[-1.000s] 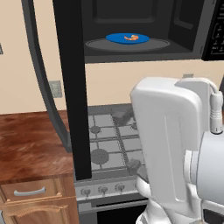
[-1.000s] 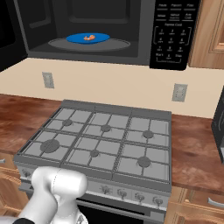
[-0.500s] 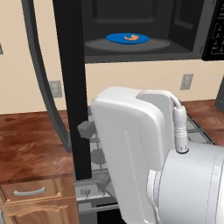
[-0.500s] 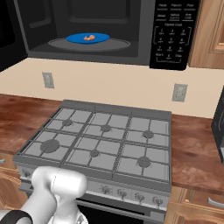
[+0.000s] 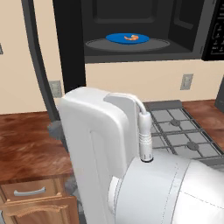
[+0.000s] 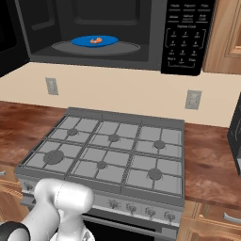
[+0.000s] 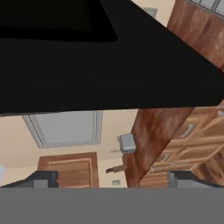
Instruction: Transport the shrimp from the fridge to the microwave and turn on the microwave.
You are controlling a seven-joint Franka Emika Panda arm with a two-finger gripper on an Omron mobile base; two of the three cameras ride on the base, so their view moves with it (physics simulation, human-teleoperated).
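Orange-pink shrimp (image 6: pixel 97 41) is seen lying on the blue plate (image 6: pixel 84 41) inside the open microwave (image 6: pixel 155 33); the pincer (image 7: pixel 116 179) is held wide open, empty.

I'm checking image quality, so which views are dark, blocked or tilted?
Left base view: the white arm blocks the lower frame. Right base view: evenly lit, shrimp clear on the blue plate. Hand view: tilted, the microwave door a featureless black mass.
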